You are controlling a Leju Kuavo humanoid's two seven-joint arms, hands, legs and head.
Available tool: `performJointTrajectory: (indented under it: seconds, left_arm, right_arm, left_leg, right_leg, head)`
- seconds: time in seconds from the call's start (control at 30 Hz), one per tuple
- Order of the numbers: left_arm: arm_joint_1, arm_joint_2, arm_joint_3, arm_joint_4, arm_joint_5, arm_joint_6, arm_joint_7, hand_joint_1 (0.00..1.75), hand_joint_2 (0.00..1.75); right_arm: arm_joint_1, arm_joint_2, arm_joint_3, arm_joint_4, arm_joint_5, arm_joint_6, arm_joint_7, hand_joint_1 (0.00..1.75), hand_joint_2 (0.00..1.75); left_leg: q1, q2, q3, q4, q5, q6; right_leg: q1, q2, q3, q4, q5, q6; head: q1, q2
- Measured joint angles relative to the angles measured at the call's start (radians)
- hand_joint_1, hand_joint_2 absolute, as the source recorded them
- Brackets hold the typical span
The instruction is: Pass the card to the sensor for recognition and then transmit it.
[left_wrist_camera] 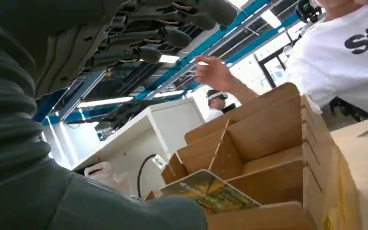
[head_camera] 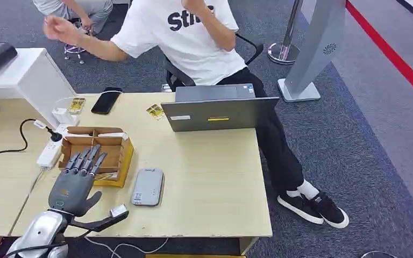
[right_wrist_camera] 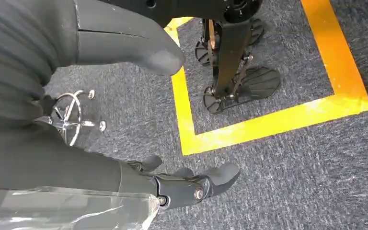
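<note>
Left hand (head_camera: pixel 75 183) over the near end of the cardboard box (head_camera: pixel 119 156), fingers straight and apart, holding nothing. Card (left_wrist_camera: pixel 211 191) lies in the box's near compartment, just below the thumb, apart from the fingers. Grey sensor (head_camera: pixel 148 186) on the desk (head_camera: pixel 209 177) beside the box. Right hand (right_wrist_camera: pixel 124 57) hangs above carpet, fingers open, empty

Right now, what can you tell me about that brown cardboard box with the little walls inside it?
The cardboard box is brown, open at the top and split by thin cardboard dividers into compartments. It sits on the light wooden table, beside a white power strip and near a grey flat device. The left hand hovers over it, fingers spread and stretched forward. From the left wrist view, a colourful card leans inside a near compartment. Its side facing the grey device looks yellow.
</note>
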Motion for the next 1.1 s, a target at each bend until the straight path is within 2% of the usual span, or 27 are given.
performJointTrajectory:
  seconds: [0.37,0.73,0.77,0.8,0.83,0.87,0.9,1.1]
  left_arm:
    - [-0.054,-0.016,0.0,0.133,-0.02,0.023,0.01,0.0,1.75]
    - [-0.064,-0.035,0.001,0.21,-0.02,0.034,0.009,0.0,1.75]
    - [-0.064,-0.035,0.001,0.212,-0.02,0.034,0.009,0.58,1.75]
    - [-0.064,-0.035,0.002,0.214,-0.02,0.035,0.009,0.94,1.75]
    - [-0.064,-0.035,0.003,0.216,-0.02,0.035,0.009,0.94,1.75]
    - [-0.064,-0.035,0.003,0.217,-0.02,0.035,0.009,1.55,1.75]
    - [-0.064,-0.036,0.004,0.217,-0.02,0.036,0.009,1.75,1.75]
    - [-0.064,-0.043,0.021,0.211,-0.02,0.035,0.0,1.75,1.75]
  right_arm:
    - [-0.001,0.0,0.0,0.0,0.014,0.003,-0.002,0.0,1.75]
    - [-0.001,0.002,0.0,0.0,0.018,0.001,0.004,0.0,1.75]
    - [-0.001,0.002,0.0,0.0,0.018,0.001,0.005,0.0,1.75]
    - [-0.001,0.002,0.0,0.0,0.018,0.0,0.005,0.0,1.75]
    - [-0.001,0.002,0.0,0.0,0.018,0.001,0.005,0.0,1.75]
    - [-0.001,0.002,0.0,0.0,0.018,0.001,0.005,0.0,1.75]
    - [-0.001,0.002,0.0,0.0,0.017,0.001,0.005,0.0,1.75]
    - [-0.001,0.002,0.0,0.0,0.014,0.001,0.005,0.0,1.75]
  left_leg:
    - [0.0,0.0,0.0,0.0,0.0,0.0]
    - [0.0,0.0,0.0,0.0,0.0,0.0]
    - [0.0,0.0,0.0,0.0,0.0,0.0]
    - [0.0,0.0,0.0,0.0,0.0,0.0]
    - [0.0,0.0,0.0,0.0,0.0,0.0]
    - [0.0,0.0,0.0,0.0,0.0,0.0]
    - [0.0,0.0,0.0,0.0,0.0,0.0]
    - [0.0,0.0,0.0,0.0,0.0,0.0]
  right_leg:
    - [0.0,0.0,0.0,0.0,0.0,0.0]
    - [0.0,0.0,0.0,0.0,0.0,0.0]
    - [0.0,0.0,0.0,0.0,0.0,0.0]
    - [0.0,0.0,0.0,0.0,0.0,0.0]
    - [0.0,0.0,0.0,0.0,0.0,0.0]
    - [0.0,0.0,0.0,0.0,0.0,0.0]
    - [0.0,0.0,0.0,0.0,0.0,0.0]
    - [0.0,0.0,0.0,0.0,0.0,0.0]
  head:
    - [0.0,0.0]
    - [0.0,0.0]
    - [0.0,0.0]
    - [0.0,0.0]
    - [0.0,0.0]
    - [0.0,0.0]
    - [0.0,0.0]
    - [0.0,0.0]
